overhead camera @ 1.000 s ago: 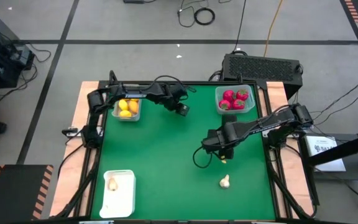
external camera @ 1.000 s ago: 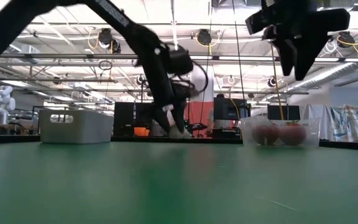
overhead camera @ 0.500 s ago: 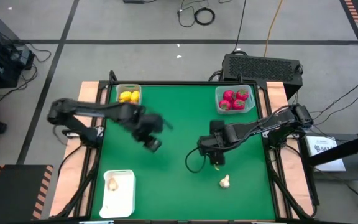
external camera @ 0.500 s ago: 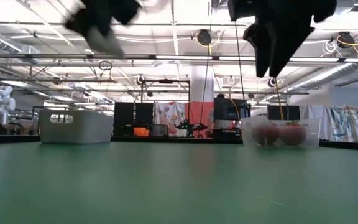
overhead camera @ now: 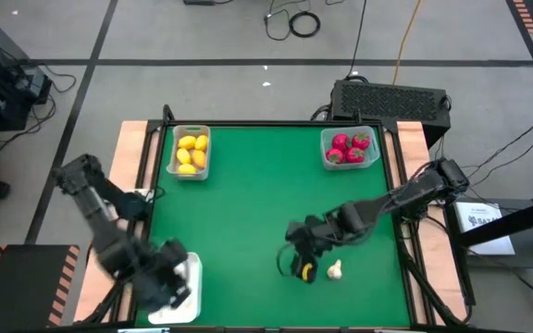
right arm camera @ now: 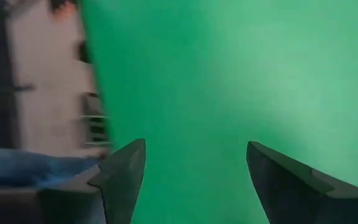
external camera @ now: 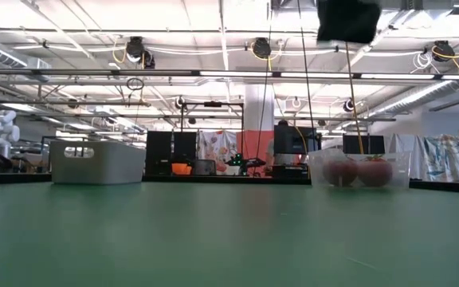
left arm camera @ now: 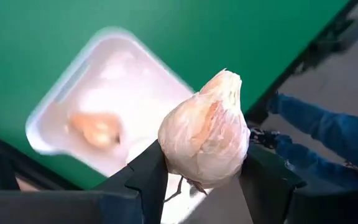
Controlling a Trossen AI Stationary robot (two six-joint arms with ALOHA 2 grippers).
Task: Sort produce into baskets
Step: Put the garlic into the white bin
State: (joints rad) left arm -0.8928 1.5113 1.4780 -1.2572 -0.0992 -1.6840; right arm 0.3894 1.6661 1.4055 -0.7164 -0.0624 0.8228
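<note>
While overhead hides it, left hand [left arm camera: 197, 186] clasps garlic bulb [left arm camera: 205, 138], right hand [right arm camera: 194, 180] released.

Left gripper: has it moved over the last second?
Yes. The left gripper swung from over the open green table at back centre to the white tray, holding a garlic bulb.

Two dark jointed arms, black wedge-shaped fingers [right arm camera: 124, 180].

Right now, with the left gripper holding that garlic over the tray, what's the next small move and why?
Probably lower and release: the left gripper is shut on a garlic bulb above the white tray, where another bulb already lies.
</note>
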